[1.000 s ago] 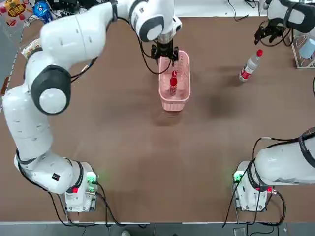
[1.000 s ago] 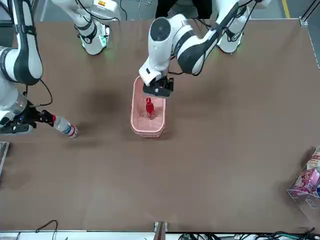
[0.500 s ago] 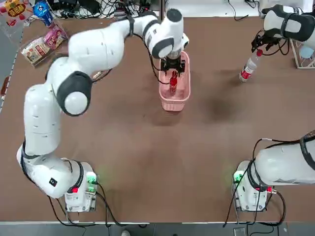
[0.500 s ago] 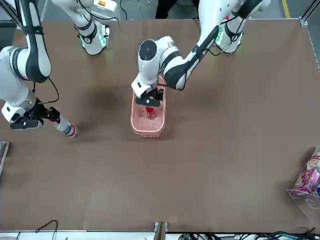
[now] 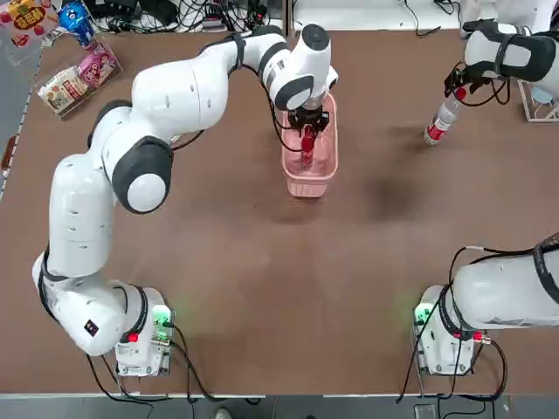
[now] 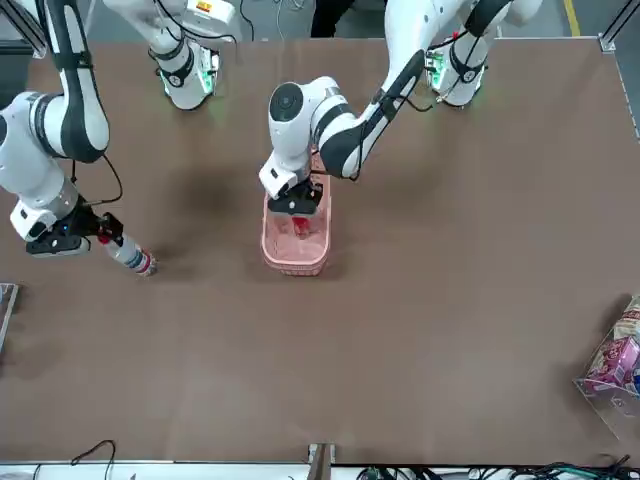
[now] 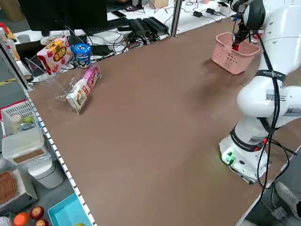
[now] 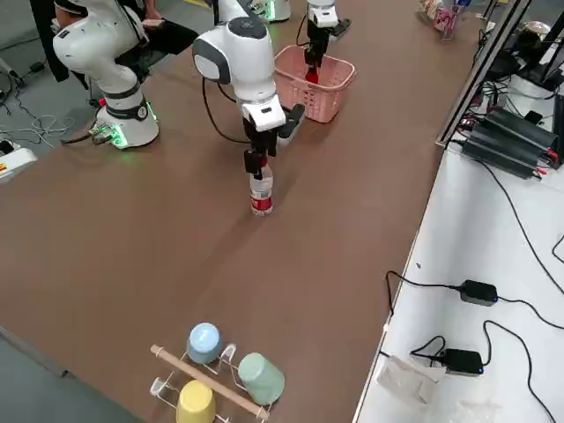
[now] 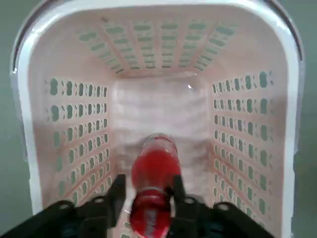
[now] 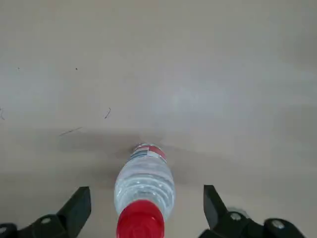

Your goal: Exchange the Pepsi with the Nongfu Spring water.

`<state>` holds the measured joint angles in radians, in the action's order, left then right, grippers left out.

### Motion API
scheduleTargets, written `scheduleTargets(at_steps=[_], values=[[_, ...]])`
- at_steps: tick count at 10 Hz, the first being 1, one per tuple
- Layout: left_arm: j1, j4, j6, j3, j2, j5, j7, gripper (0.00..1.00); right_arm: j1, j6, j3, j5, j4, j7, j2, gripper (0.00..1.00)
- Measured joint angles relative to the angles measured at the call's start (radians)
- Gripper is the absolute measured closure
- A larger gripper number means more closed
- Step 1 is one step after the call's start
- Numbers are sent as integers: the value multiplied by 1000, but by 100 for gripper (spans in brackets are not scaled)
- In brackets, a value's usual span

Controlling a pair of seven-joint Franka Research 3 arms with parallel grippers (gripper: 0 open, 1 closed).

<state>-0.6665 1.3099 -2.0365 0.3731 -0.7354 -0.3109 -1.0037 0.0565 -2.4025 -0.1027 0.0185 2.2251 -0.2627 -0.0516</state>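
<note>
The Pepsi (image 5: 307,148), a slim all-red bottle, stands inside a pink basket (image 5: 311,181) at the far middle of the table. My left gripper (image 5: 307,129) reaches down into the basket, and in the left wrist view its fingers (image 9: 118,192) press against the sides of the Pepsi (image 9: 152,173). The Nongfu Spring water (image 5: 439,123), clear with a red cap and red label, stands at the far right. My right gripper (image 5: 456,90) hovers at its cap. In the right wrist view its fingers (image 10: 79,201) stand wide apart on either side of the water (image 10: 144,186), not touching it.
Snack packs in a clear holder (image 5: 74,78) lie at the far left corner. A white rack (image 5: 537,92) stands at the far right edge. A peg stand with cups (image 8: 216,370) sits nearer than the water bottle in the right side view. Brown tabletop stretches between the basket and the arm bases.
My left gripper came down into the basket and its fingers closed around the Pepsi. My right gripper dropped from above and behind the water bottle to its cap.
</note>
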Motion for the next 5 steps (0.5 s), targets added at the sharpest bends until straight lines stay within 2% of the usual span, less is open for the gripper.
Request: scheduleTargets(at_steps=[3,5], values=[[-1,-1,0,0,0,0,0,66,-2,-28,0,0,17,-3,-6,3],[-2,-2,0,0,0,0,0,68,-4,-59,1,-1,40,-5,-11,7]])
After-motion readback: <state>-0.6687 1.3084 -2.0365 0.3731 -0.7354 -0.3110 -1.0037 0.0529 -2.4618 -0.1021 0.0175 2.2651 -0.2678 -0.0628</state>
